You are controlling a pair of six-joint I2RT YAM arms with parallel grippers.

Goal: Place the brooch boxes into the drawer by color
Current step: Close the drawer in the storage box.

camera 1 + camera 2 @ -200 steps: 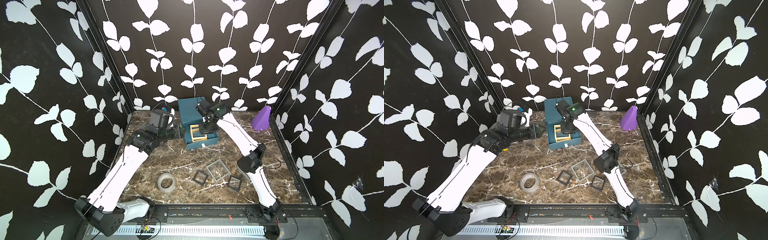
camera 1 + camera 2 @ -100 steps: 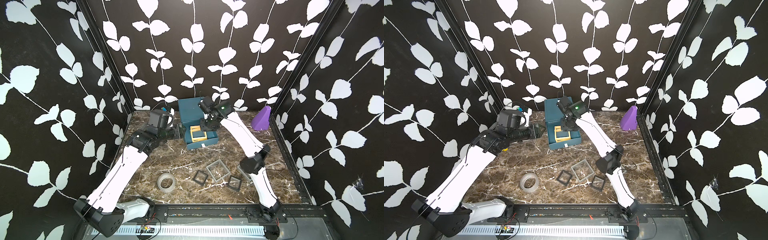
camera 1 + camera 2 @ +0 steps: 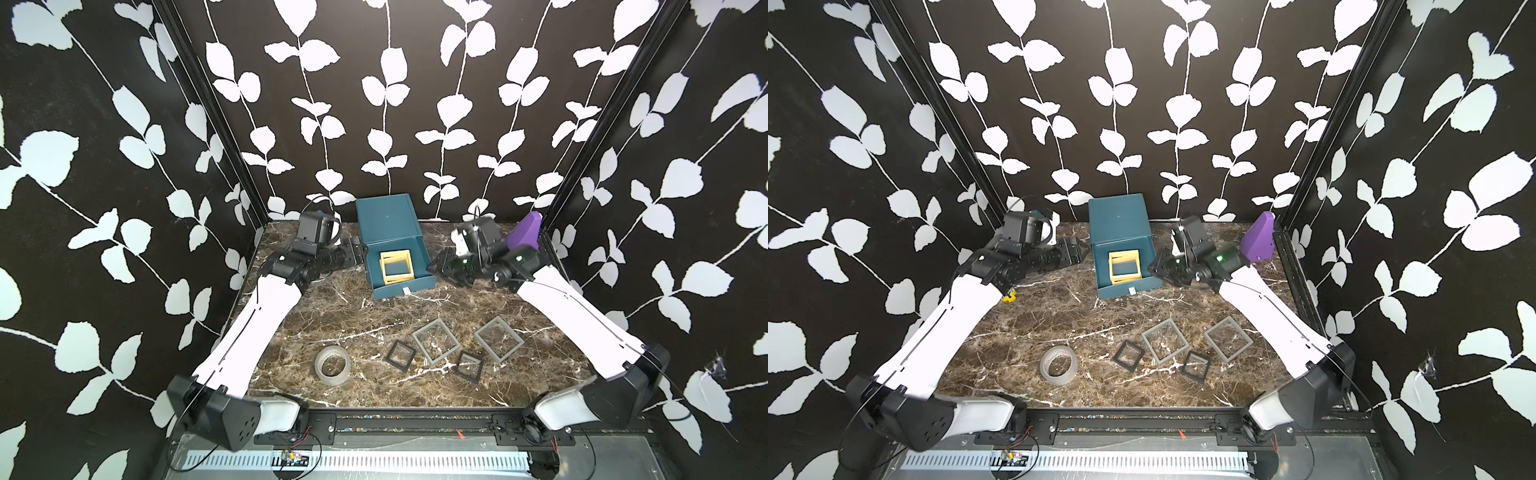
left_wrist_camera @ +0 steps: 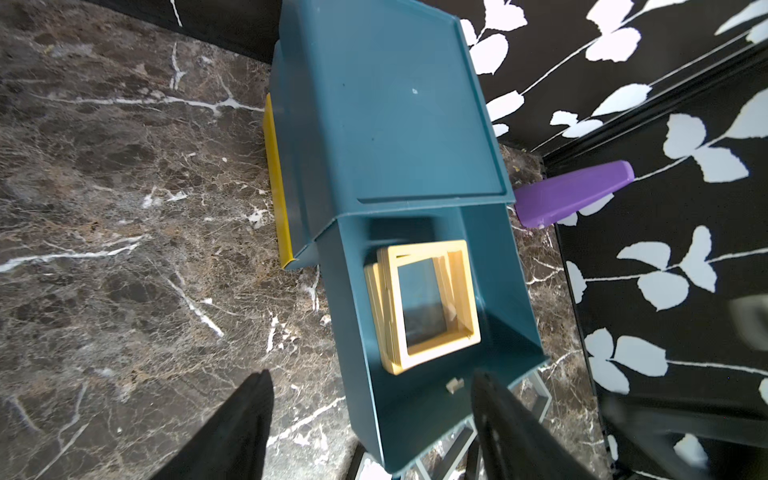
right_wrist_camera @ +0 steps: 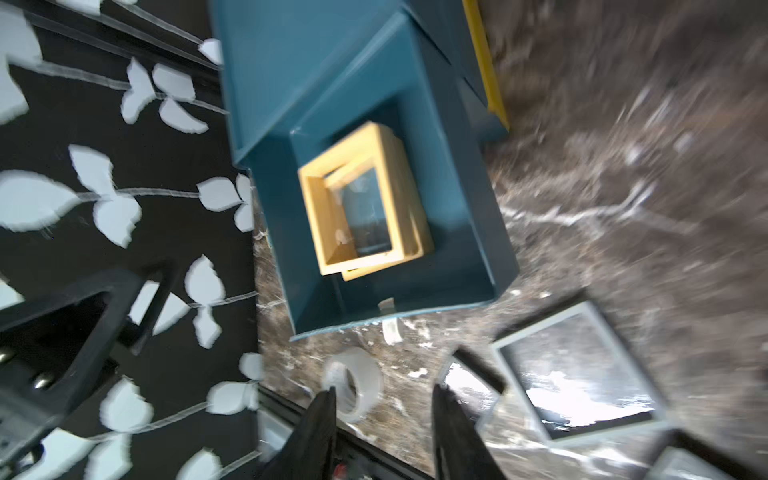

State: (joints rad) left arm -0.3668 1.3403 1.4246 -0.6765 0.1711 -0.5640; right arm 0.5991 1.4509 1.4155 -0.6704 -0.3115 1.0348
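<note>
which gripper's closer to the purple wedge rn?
Right. The right gripper is beside the chest on the wedge's side. The left gripper is on the chest's opposite side, so the chest stands between it and the wedge.

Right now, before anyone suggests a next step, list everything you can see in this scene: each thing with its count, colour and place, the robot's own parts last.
drawer chest: one, teal, back centre of the table, top drawer pulled open
yellow brooch boxes: two, yellow, stacked askew in the open drawer
grey brooch boxes: two, grey, flat on the table, front right
black brooch boxes: two, black, flat on the table beside the grey ones
tape roll: one, clear, front of the table, left of the boxes
wedge: one, purple, back right corner
table: one, brown marble
left hand: one, black, open and empty, left of the chest
right hand: one, black, open and empty, right of the open drawer
</note>
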